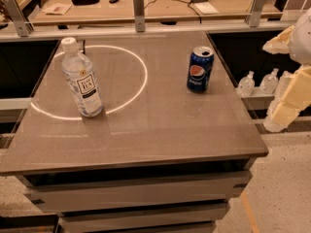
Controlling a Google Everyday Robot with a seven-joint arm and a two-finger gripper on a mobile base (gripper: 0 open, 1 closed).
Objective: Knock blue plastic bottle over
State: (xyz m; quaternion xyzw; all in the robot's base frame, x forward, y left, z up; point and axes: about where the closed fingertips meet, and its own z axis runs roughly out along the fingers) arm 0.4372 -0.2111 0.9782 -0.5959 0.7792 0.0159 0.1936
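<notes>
The blue plastic bottle (81,84) stands upright on the left side of the grey table top (146,140). It is clear with a white cap and a white label with dark print. It rests on the rim of a bright ring of light. My gripper (284,108) hangs with the pale arm at the right edge of the view, off the table's right side and far from the bottle.
A blue Pepsi can (199,69) stands upright at the back right of the table. Small clear pump bottles (257,83) sit on a ledge to the right. A rail with metal posts (139,5) and a cluttered bench run behind the table.
</notes>
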